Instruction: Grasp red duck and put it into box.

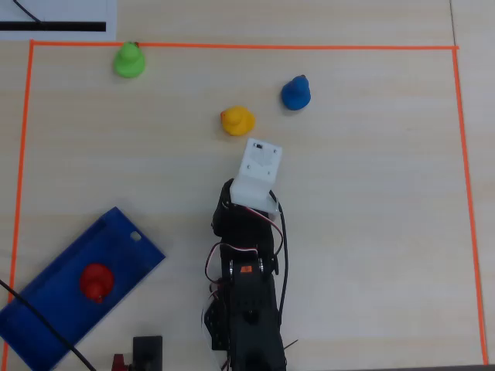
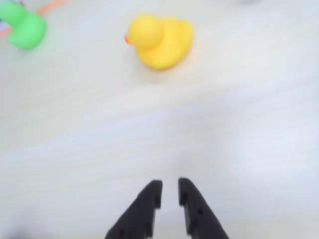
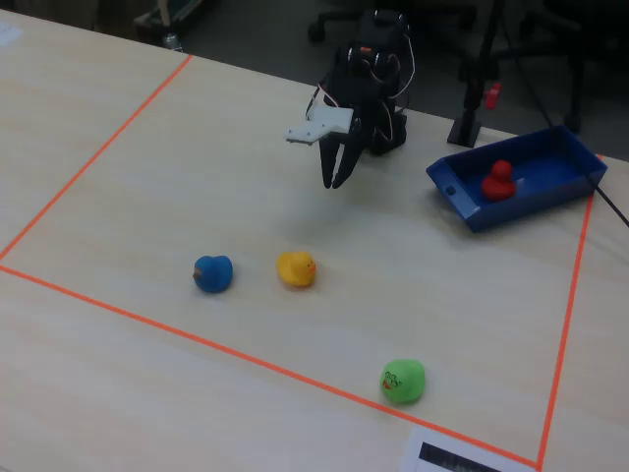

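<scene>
1. The red duck (image 1: pixel 97 281) is seen lying inside the box (image 1: pixel 46 313), near its middle, at about 8 o'clock from the arm in the overhead view; the placement is judged done.
2. The box is set at the desk (image 1: pixel 371 232) edge, across the orange tape line (image 1: pixel 247 46).
3. The gripper (image 2: pixel 169 191) is held above bare desk, its jaws nearly pressed together with a thin slit between, and nothing is pinched.
4. The yellow duck (image 2: pixel 159 40) lies at 12 o'clock in the wrist view, the green duck (image 2: pixel 24 27) at 10 o'clock; the blue duck (image 1: pixel 295 93) is well apart.
5. The remaining step is judged a retreat: the arm should be drawn back high, so that no duck is nudged.
</scene>
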Robot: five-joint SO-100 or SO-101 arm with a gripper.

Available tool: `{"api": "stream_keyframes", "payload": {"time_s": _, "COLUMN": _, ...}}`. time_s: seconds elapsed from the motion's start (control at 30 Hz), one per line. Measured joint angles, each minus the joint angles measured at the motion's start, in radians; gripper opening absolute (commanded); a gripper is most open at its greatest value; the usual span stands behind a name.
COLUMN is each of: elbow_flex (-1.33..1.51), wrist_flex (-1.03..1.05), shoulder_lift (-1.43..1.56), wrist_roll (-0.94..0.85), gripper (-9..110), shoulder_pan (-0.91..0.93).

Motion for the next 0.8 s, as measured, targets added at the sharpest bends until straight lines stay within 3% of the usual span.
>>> {"api": "stream_keyframes", "payload": {"time_s": 0.23, "elbow_flex": 0.091, "wrist_flex": 0.072, "shoulder_lift": 0.066, "wrist_roll": -0.002, "gripper": 0, "shoulder_pan": 0.031}}
{"api": "stream_keyframes", "payload": {"time_s": 0.53, "elbow_flex": 0.091, "wrist_flex": 0.414, "shoulder_lift": 0.080, "wrist_roll": -0.092, "gripper": 0, "shoulder_pan": 0.011}}
{"api": "stream_keyframes", "payload": {"time_s": 0.8, "elbow_flex": 0.089, "wrist_flex": 0.430, "shoulder_lift": 0.083, "wrist_roll": -0.095, "gripper": 0, "shoulder_pan": 0.023}}
